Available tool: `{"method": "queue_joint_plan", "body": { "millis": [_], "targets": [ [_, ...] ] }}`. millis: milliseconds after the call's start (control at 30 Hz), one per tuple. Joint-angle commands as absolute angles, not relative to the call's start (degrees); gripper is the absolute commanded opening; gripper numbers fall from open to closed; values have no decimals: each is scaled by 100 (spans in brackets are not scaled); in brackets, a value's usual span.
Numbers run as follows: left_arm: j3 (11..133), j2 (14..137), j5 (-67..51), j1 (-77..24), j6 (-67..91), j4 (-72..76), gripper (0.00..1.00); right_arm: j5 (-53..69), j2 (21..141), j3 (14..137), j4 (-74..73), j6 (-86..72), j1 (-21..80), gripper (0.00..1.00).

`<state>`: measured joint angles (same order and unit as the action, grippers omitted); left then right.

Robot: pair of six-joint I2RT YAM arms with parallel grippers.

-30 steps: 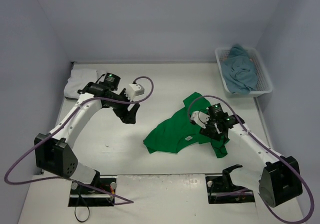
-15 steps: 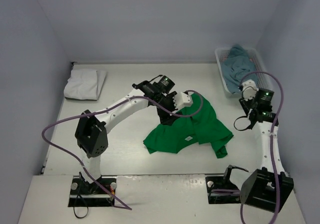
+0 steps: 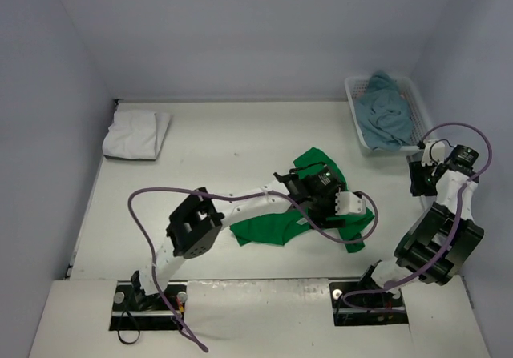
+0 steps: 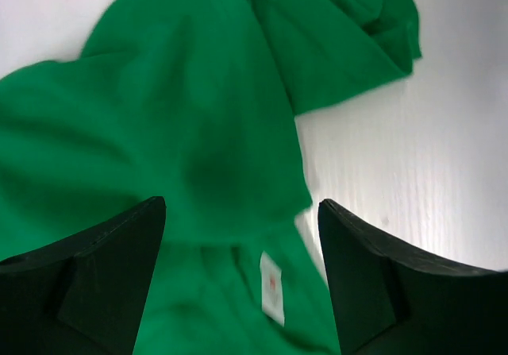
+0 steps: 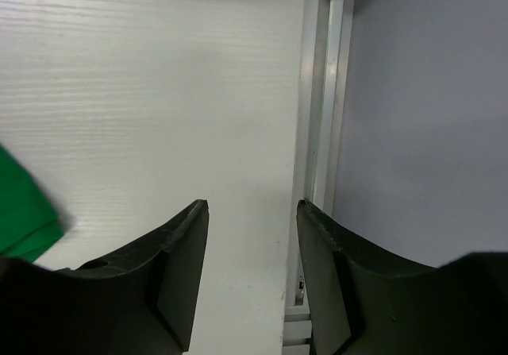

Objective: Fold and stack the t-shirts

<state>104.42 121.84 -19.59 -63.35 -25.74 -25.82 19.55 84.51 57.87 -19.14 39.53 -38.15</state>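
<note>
A bright green t-shirt [image 3: 276, 228] lies crumpled in the middle of the table. My left gripper [image 3: 315, 205] hovers over it, open. In the left wrist view the green t-shirt [image 4: 182, 133] fills the picture, its white neck label [image 4: 271, 287] lying between the spread jaws of the left gripper [image 4: 242, 206]. My right gripper [image 3: 417, 180] is off at the table's right edge, open and holding nothing; the right wrist view has the right gripper [image 5: 252, 206] over bare table, with a corner of the green t-shirt [image 5: 24, 212] at left. A folded white t-shirt [image 3: 136, 134] rests at the back left. A teal-blue t-shirt [image 3: 383, 116] lies in the basket.
The white lattice basket [image 3: 426, 126] stands at the back right, close behind my right gripper. An aluminium rail [image 5: 321, 133] and the grey wall [image 5: 429, 117] bound the table on the right. My left arm [image 3: 240, 210] stretches across the front of the table.
My left arm swung from the back left across to the green t-shirt. My right arm let go of the shirt and pulled away to the right edge, its jaws narrowing somewhat.
</note>
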Motion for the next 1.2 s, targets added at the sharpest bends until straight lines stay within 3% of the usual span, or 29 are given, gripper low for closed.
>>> {"method": "queue_joint_plan", "body": {
  "millis": [0,267,600,800,933,1167],
  "targets": [
    [11047,12392,-1749,-6275,-2417,-2232,72,2479,7972,5871,-2057,4052,-3788,45],
    [11637,13157,-1257,-6275,-2558,-2268,72,2646,7339,5678,-2320,4149,-3806,47],
    [11435,12921,-1178,-6337,-2645,-2399,70,2760,7259,5538,-2364,4131,-3797,42],
    [11557,12358,-914,-6267,-2839,-2496,63,2865,7567,5388,-2347,4192,-3797,39],
    [11716,12208,-826,-6223,-2865,-2575,51,2848,7655,5344,-2329,4219,-3797,37],
    [11918,12032,-668,-6214,-2953,-2610,52,2821,7682,5265,-2294,4254,-3788,36]
  ]
}}
